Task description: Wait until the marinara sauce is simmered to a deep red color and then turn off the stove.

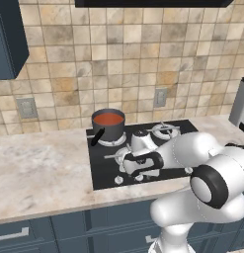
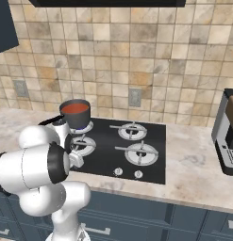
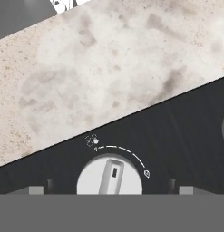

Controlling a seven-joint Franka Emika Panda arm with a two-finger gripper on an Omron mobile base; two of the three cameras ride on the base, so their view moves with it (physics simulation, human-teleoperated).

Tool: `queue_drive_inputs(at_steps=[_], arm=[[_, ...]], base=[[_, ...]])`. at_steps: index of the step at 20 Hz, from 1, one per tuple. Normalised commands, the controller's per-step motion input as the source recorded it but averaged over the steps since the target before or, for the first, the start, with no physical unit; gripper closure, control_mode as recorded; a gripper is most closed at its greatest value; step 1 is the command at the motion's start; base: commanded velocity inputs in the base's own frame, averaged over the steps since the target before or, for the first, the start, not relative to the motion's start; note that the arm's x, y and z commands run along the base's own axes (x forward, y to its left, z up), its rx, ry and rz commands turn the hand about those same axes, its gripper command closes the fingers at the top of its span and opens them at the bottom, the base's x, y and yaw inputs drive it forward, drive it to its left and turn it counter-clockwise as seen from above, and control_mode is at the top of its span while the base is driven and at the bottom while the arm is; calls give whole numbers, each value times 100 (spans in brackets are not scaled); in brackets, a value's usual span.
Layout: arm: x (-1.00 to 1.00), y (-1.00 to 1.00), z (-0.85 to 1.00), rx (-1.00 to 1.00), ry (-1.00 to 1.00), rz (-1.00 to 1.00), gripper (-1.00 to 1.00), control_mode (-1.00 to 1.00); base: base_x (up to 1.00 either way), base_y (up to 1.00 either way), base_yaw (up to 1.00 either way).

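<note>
Knob (image 3: 109, 177) of stove (image 3: 186, 136) between spread hand (image 3: 110, 190) fingertips

Simulated kitchen, seen from two sides. Backsplash (image 1: 118, 54) of square stone tiles in mottled beige, tan and grey, spanning the rear wall. Two grey outlet plates set into it: one (image 1: 26, 107) at 9 o'clock, another (image 1: 160, 97) at 2 o'clock, left base view. Dark blue upper cabinet (image 1: 9, 39) at 10 o'clock. Dark underside of a hood (image 1: 153, 2) at 12 o'clock. Countertop (image 1: 39, 170) of pale marbled stone, veined grey and tan, running full width. Blue-grey base cabinets (image 2: 184, 221) below, with silver bar handles (image 2: 96, 230) on drawer fronts. Grey and black countertop appliance (image 2: 226, 134) at 3 o'clock, right base view. Even, diffuse lighting.
</note>
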Motion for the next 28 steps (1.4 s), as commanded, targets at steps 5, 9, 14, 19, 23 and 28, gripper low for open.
queue_drive_inputs(at_steps=[5,9,14,19,23,28], arm=[[0,0,0,0,0,0,-100,-100],[0,0,0,0,0,0,-100,-100],[0,0,0,0,0,0,-100,-100],[0,0,0,0,0,0,-100,-100],[0,0,0,0,0,0,-100,-100],[0,0,0,0,0,0,-100,-100]], base=[[0,0,0],[0,0,0],[0,0,0],[0,0,0],[0,0,0],[0,0,0]])
